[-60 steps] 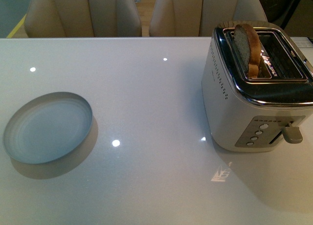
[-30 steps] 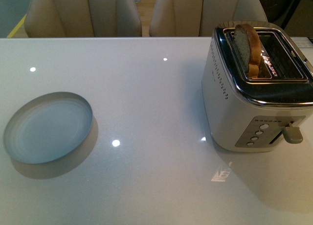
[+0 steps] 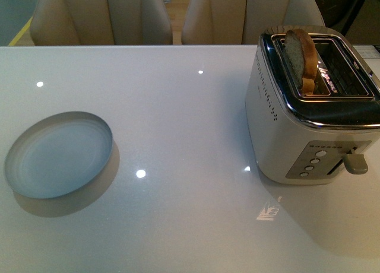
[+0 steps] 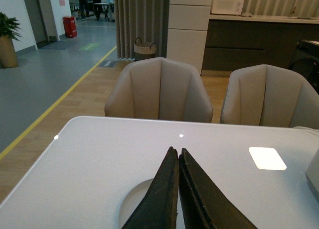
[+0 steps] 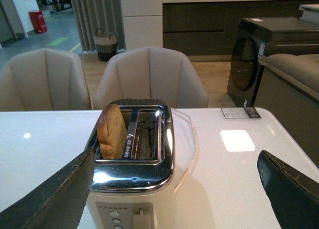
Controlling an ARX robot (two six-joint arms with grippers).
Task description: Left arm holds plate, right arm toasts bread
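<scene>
The pale blue-grey plate (image 3: 58, 155) lies empty on the white table at the left. It shows partly in the left wrist view (image 4: 133, 201), under the shut left gripper (image 4: 175, 152), which is above it and holds nothing. The bread (image 3: 300, 58) stands upright in the left slot of the silver toaster (image 3: 312, 116) at the right, sticking out of the top. In the right wrist view the bread (image 5: 112, 131) and toaster (image 5: 132, 164) lie between the wide-open, empty right gripper (image 5: 177, 184) fingers. Neither gripper shows in the front view.
The toaster's lever (image 3: 355, 162) and round buttons face the near side. Two beige chairs (image 3: 107, 15) stand behind the table's far edge. In the right wrist view a light's white reflection shows on the table right of the toaster.
</scene>
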